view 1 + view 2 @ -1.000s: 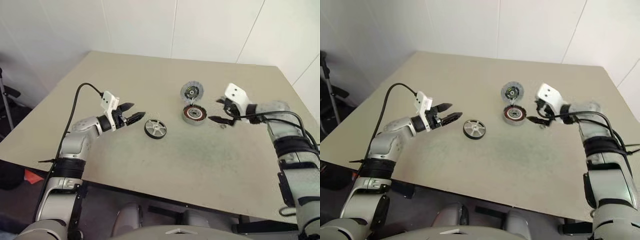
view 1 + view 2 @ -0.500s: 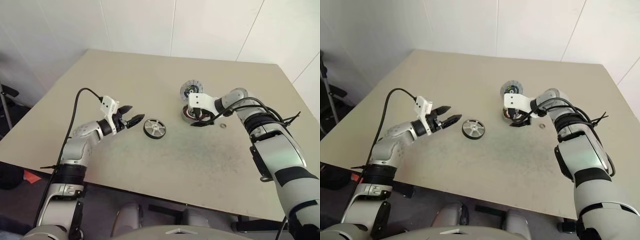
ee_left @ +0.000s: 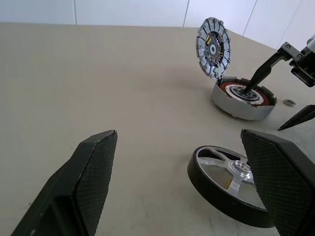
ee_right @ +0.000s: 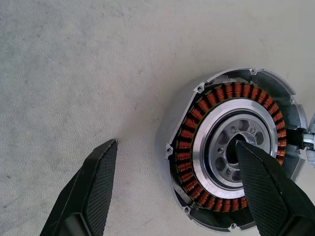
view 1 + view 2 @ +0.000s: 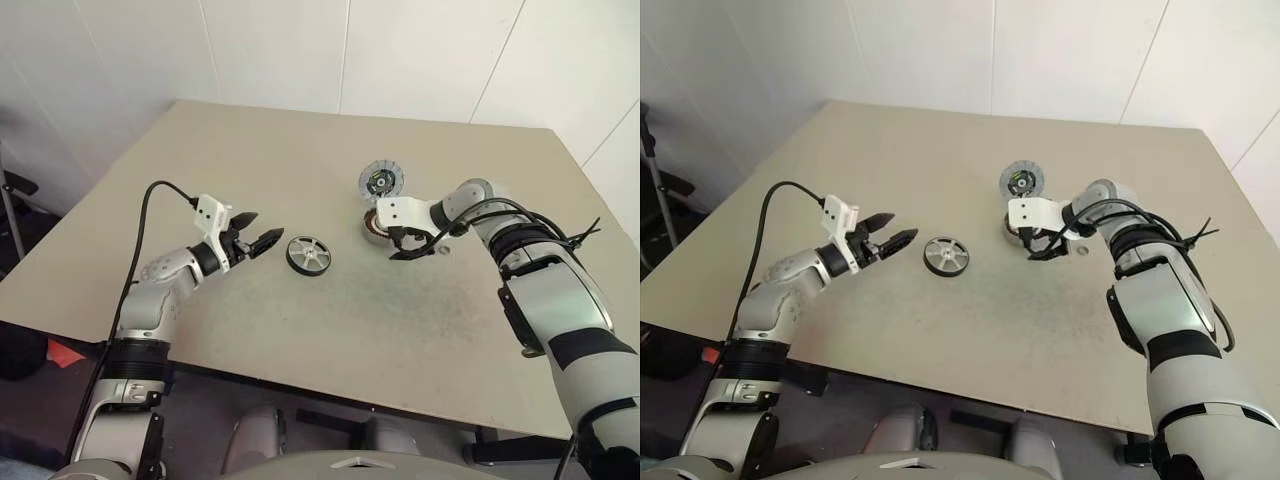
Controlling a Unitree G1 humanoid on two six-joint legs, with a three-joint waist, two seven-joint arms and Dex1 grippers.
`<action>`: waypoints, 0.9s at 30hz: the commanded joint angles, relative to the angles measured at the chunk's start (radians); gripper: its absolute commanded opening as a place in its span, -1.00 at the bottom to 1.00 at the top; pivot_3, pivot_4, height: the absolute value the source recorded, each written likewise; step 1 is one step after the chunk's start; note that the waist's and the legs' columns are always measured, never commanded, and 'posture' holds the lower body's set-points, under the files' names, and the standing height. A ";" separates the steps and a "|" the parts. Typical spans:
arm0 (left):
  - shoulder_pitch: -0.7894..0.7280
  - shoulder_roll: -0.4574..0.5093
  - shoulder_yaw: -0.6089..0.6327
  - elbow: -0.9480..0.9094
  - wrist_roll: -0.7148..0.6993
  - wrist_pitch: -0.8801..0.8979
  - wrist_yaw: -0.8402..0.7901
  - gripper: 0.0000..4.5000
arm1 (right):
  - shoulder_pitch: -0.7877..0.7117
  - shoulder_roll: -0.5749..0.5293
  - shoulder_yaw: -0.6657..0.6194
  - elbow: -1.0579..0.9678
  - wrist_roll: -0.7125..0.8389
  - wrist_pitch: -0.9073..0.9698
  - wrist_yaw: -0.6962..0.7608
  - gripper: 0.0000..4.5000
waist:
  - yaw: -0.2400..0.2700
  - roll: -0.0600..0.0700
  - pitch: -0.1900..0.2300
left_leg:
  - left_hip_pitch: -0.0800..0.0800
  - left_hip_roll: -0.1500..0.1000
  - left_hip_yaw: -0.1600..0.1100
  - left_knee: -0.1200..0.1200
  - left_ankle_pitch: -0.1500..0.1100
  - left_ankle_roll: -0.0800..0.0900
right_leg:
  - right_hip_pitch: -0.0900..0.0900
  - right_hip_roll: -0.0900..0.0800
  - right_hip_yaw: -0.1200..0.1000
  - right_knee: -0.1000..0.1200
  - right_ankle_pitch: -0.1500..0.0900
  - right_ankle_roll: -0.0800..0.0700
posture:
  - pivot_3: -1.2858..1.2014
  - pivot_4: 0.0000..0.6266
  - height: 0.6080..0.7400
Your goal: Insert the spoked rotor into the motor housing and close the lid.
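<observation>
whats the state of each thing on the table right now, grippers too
rotor: flat on the table, loose, not inserted
housing: empty, windings exposed
lid: hinged open, upright
left gripper: open, beside the rotor
right gripper: open, one finger inside the housing

Spoked rotor (image 5: pixel 310 255) flat, lid (image 5: pixel 381 181) open.

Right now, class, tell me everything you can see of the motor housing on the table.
The motor housing is a short round cup of silver-grey metal, standing upright on the beige table. Inside runs a ring of copper-red windings around a pale metal hub with small holes. Its grey lid stands raised on a hinge at the far edge, so the cup is open and has no rotor in it. One finger of the open right gripper reaches into its centre; the other stays outside the wall.
</observation>
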 commanded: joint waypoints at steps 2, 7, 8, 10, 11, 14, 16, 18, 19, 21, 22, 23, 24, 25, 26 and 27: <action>-0.012 -0.003 0.003 -0.034 -0.005 -0.013 0.003 0.90 | -0.049 0.004 0.020 0.006 -0.036 -0.018 -0.005 0.93 | 0.000 0.000 0.000 | 0.000 0.000 0.000 0.000 0.000 0.000 | 0.000 0.000 0.000 0.000 0.000 0.000 | 0.03 -1.00 1.00; -0.011 -0.012 -0.004 -0.036 0.000 -0.015 0.009 0.91 | -0.082 0.020 0.047 0.026 -0.075 -0.009 0.003 0.64 | 0.000 0.000 0.000 | 0.000 0.001 0.000 0.000 0.000 0.000 | 0.000 0.001 0.000 0.000 0.000 0.000 | 0.03 -1.00 1.00; -0.010 -0.014 -0.004 -0.040 0.000 -0.014 0.011 0.91 | -0.088 0.023 0.046 0.028 -0.076 -0.007 0.008 0.50 | 0.000 0.000 0.000 | 0.000 0.001 0.000 0.000 0.000 0.000 | 0.000 0.001 0.000 0.000 0.000 0.000 | 0.03 -1.00 1.00; -0.005 -0.018 -0.004 -0.048 -0.001 -0.013 0.016 0.91 | -0.096 0.030 0.038 0.030 -0.072 -0.003 0.002 0.20 | 0.000 0.000 0.000 | 0.000 0.001 0.000 0.000 0.000 0.000 | 0.000 0.001 0.000 0.000 0.000 0.000 | 0.03 -1.00 1.00; -0.001 -0.022 -0.003 -0.052 -0.002 -0.012 0.022 0.91 | -0.098 0.034 0.032 0.030 -0.069 -0.002 -0.007 0.05 | -0.001 0.000 0.000 | 0.000 0.001 0.000 0.000 0.000 0.000 | -0.001 0.002 0.000 0.000 0.000 0.000 | 0.03 -1.00 1.00; 0.012 -0.035 -0.001 -0.064 -0.003 -0.012 0.037 0.91 | -0.098 0.035 0.026 0.031 -0.067 -0.006 -0.014 -0.15 | -0.003 0.000 0.000 | 0.000 0.002 0.000 0.000 0.000 0.000 | -0.001 0.002 0.000 0.000 0.000 0.000 | 0.03 -1.00 1.00; 0.018 -0.045 -0.003 -0.073 -0.003 -0.011 0.047 0.91 | -0.094 0.035 0.020 0.032 -0.061 -0.004 -0.012 -0.15 | -0.003 0.000 0.000 | 0.000 0.003 0.002 0.001 0.000 0.000 | -0.001 0.002 0.001 0.000 0.000 -0.001 | 0.03 -1.00 1.00; 0.021 -0.050 -0.007 -0.076 0.000 -0.011 0.051 0.91 | -0.088 0.031 0.014 0.032 -0.056 0.000 -0.010 -0.18 | -0.002 0.000 0.000 | 0.001 0.004 0.003 0.001 0.001 -0.001 | -0.001 0.002 0.001 0.000 0.001 -0.001 | 0.03 -1.00 1.00; 0.020 -0.050 -0.008 -0.074 0.003 -0.013 0.052 0.91 | -0.084 0.026 0.013 0.031 -0.054 -0.003 -0.007 -0.18 | -0.002 0.000 0.000 | 0.001 0.004 0.003 0.000 0.001 -0.001 | -0.001 0.002 0.001 0.000 0.001 -0.001 | 0.03 -1.00 1.00; 0.018 -0.049 -0.010 -0.068 0.009 -0.017 0.056 0.91 | -0.079 0.018 0.008 0.025 -0.053 -0.012 -0.021 -0.18 | -0.002 0.000 0.000 | 0.001 0.004 0.003 0.000 0.001 -0.001 | -0.001 0.003 0.001 0.000 0.001 -0.001 | 0.03 -1.00 1.00; 0.016 -0.048 -0.010 -0.065 0.010 -0.019 0.056 0.91 | -0.078 0.014 0.004 0.021 -0.050 -0.017 -0.018 -0.18 | -0.002 0.000 0.000 | 0.001 0.004 0.003 0.000 0.001 -0.001 | -0.001 0.002 0.001 0.000 0.001 -0.001 | 0.03 -1.00 1.00; 0.013 -0.047 -0.010 -0.062 0.010 -0.019 0.057 0.91 | -0.077 0.009 0.000 0.015 -0.044 -0.027 -0.007 -0.18 | -0.002 0.000 0.000 | 0.001 0.004 0.003 0.000 0.001 -0.001 | -0.001 0.002 0.001 0.000 0.001 -0.001 | 0.03 -1.00 1.00; 0.012 -0.047 -0.010 -0.061 0.010 -0.019 0.057 0.91 | -0.076 0.003 -0.005 0.008 -0.037 -0.037 0.011 -0.18 | -0.002 0.000 0.000 | 0.001 0.004 0.004 0.000 0.001 -0.001 | -0.001 0.002 0.001 0.000 0.001 -0.001 | 0.03 -1.00 1.00; 0.010 -0.047 -0.010 -0.059 0.011 -0.019 0.057 0.91 | -0.073 -0.004 -0.011 -0.002 -0.027 -0.050 0.034 -0.18 | -0.001 0.000 0.000 | 0.001 0.004 0.004 0.000 0.001 -0.001 | -0.002 0.002 0.001 0.000 0.001 -0.001 | 0.03 -1.00 1.00; 0.010 -0.048 -0.011 -0.058 0.011 -0.019 0.057 0.91 | -0.068 -0.012 -0.017 -0.012 -0.016 -0.064 0.059 -0.18 | -0.001 0.000 0.000 | 0.001 0.004 0.004 0.000 0.001 -0.001 | -0.002 0.002 0.001 0.000 0.001 -0.001 | 0.03 -1.00 1.00; 0.009 -0.049 -0.012 -0.056 0.013 -0.020 0.057 0.91 | -0.061 -0.022 -0.021 -0.025 -0.006 -0.079 0.087 -0.18 | 0.000 0.000 0.000 | 0.001 0.004 0.004 0.000 0.001 -0.001 | -0.002 0.002 0.001 0.000 0.001 -0.001 | 0.03 -1.00 1.00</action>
